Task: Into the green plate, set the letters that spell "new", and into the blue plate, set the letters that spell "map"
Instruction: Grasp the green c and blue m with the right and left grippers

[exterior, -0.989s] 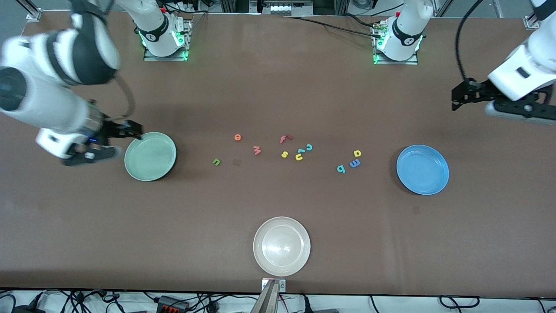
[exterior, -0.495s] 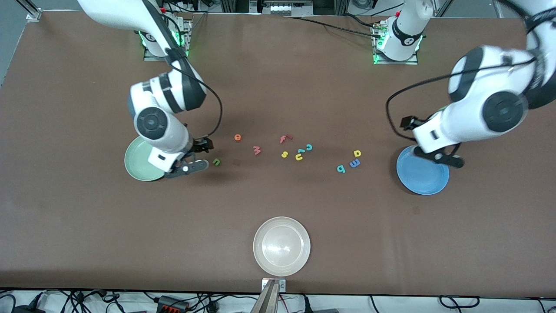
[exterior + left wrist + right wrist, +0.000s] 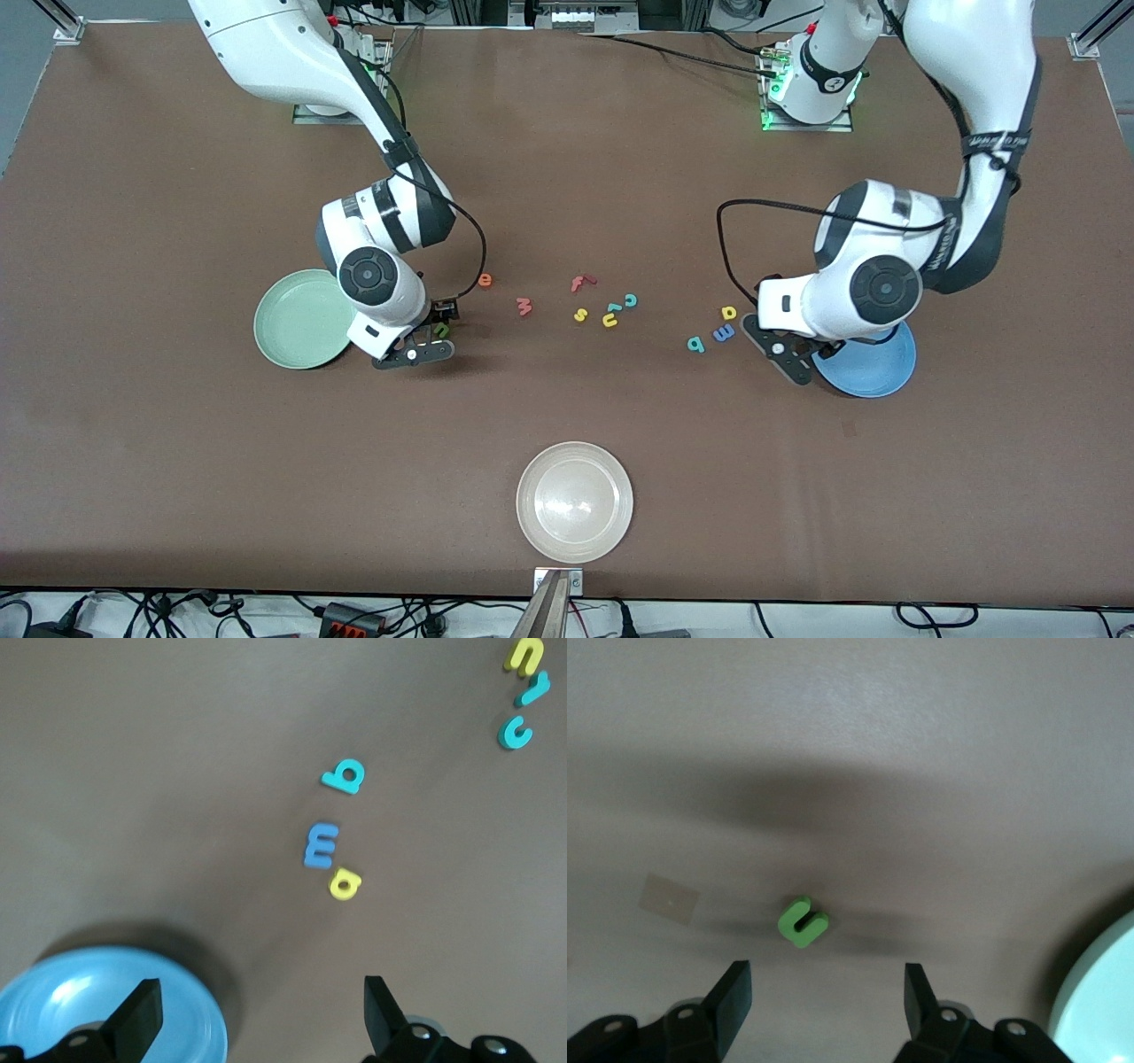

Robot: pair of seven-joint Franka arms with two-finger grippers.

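Observation:
The green n (image 3: 440,330) (image 3: 803,921) lies on the table beside the pale green plate (image 3: 292,323) (image 3: 1103,1005). My right gripper (image 3: 428,336) (image 3: 826,997) hangs open low over it, the n just ahead of its fingertips and not between them. The orange e (image 3: 485,280) and salmon w (image 3: 524,307) lie toward the table's middle. The yellow a (image 3: 728,312) (image 3: 344,885), blue m (image 3: 723,333) (image 3: 320,844) and teal p (image 3: 695,344) (image 3: 342,776) cluster near the blue plate (image 3: 873,370) (image 3: 80,1001). My left gripper (image 3: 791,354) (image 3: 259,1019) is open, straddling that plate's rim.
A red f (image 3: 580,283), yellow s (image 3: 580,314), yellow u (image 3: 610,320) (image 3: 524,653) and teal c (image 3: 630,300) (image 3: 514,731) lie mid-table. A whitish plate (image 3: 574,501) sits near the front edge. A small beige patch (image 3: 669,896) lies flat near the n.
Both arms swung in from the table's ends. The right gripper moved from beside the green plate to over the n. The left gripper came down at the blue plate's rim.

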